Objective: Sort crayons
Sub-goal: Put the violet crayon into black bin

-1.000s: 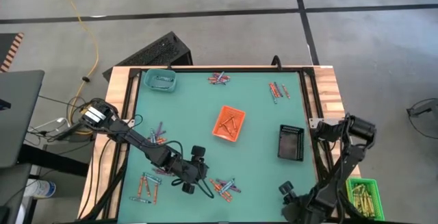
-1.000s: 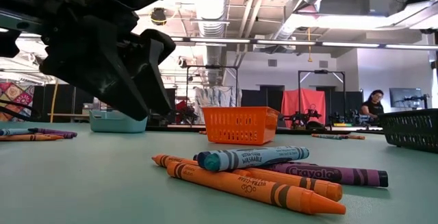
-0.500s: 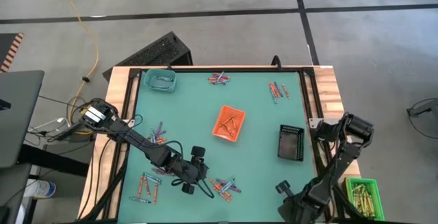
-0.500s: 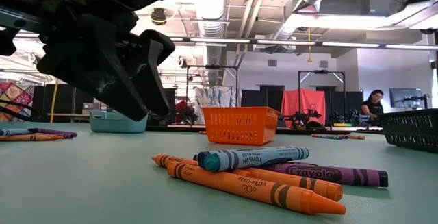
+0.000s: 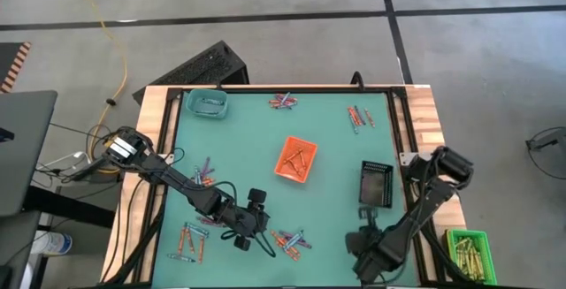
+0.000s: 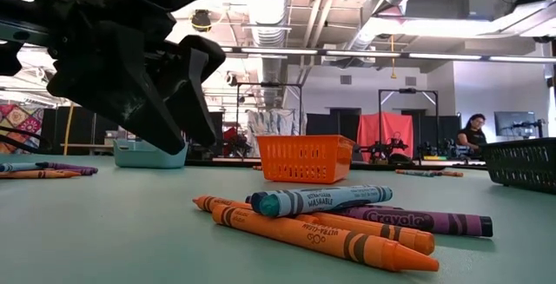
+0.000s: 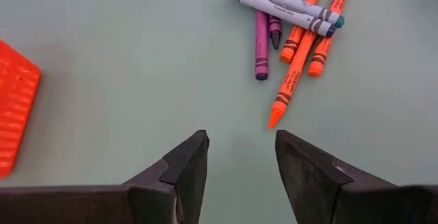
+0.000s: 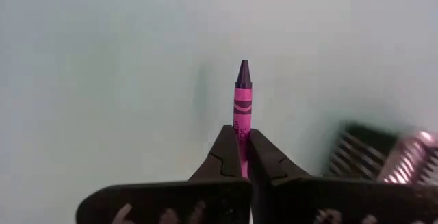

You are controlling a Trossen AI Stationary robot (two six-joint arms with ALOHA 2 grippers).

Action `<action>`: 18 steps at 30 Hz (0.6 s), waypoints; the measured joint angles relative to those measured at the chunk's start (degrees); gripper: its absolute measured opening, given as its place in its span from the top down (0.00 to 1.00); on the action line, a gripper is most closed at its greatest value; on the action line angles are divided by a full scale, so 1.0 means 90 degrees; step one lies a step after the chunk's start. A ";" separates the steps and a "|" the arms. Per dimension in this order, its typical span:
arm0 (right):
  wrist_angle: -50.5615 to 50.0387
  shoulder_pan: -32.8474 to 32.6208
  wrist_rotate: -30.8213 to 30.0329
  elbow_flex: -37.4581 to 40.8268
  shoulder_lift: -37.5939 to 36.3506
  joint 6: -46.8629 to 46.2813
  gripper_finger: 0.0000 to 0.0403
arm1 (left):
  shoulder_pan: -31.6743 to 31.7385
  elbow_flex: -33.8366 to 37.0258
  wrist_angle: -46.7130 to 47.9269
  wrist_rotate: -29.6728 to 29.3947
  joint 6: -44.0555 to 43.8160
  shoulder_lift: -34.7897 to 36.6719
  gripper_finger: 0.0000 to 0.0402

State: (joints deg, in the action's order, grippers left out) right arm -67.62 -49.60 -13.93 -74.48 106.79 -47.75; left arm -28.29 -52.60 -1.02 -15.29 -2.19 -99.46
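1. A purple-pink wax crayon [image 8: 242,94] is pinched between the pressed-together fingers of the right tool [image 8: 242,157], its pointed tip projecting forward over the green tabletop [image 5: 327,192].
2. The right tool [image 5: 364,240] is seen near the front edge of the tabletop, just in front of the black mesh tray [image 5: 375,185].
3. The left tool [image 7: 241,157] is held spread and empty just above the tabletop, beside a loose pile of orange, blue-grey and purple crayons [image 7: 291,18].
4. The orange mesh tray [image 5: 295,159] is placed mid-tabletop; the teal tray [image 5: 209,103] sits at the far left corner.
5. Further crayon clusters [image 5: 283,102] are scattered around the tabletop.
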 joint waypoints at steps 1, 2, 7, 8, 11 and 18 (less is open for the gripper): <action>-0.0184 0.0069 -0.0159 -0.0055 -0.0004 -0.0222 1.00 | 0.0000 0.0000 -0.0002 0.0000 0.0017 0.0000 0.60; -0.0331 0.0130 -0.0337 -0.0107 -0.0006 -0.0422 1.00 | 0.0000 0.0000 0.0000 -0.0002 0.0054 0.0000 0.60; -0.0747 0.0466 -0.0916 -0.0191 -0.0277 -0.1396 1.00 | 0.0000 0.0000 -0.0002 -0.0005 0.0253 0.0002 0.60; -0.0790 0.0539 -0.1010 -0.0196 -0.0381 -0.1608 1.00 | 0.0000 0.0000 0.0000 -0.0007 0.0287 0.0002 0.60; -0.0999 0.0763 -0.1348 -0.0194 -0.0736 -0.2220 1.00 | 0.0000 0.0000 -0.0002 -0.0007 0.0390 0.0002 0.60; -0.1983 0.1211 -0.1439 -0.0070 -0.1412 -0.3634 1.00 | 0.0000 0.0000 0.0000 -0.0015 0.0530 0.0001 0.60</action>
State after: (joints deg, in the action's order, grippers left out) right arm -85.47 -38.70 -26.88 -75.11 94.09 -80.45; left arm -28.29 -52.60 -1.02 -15.42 2.59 -99.45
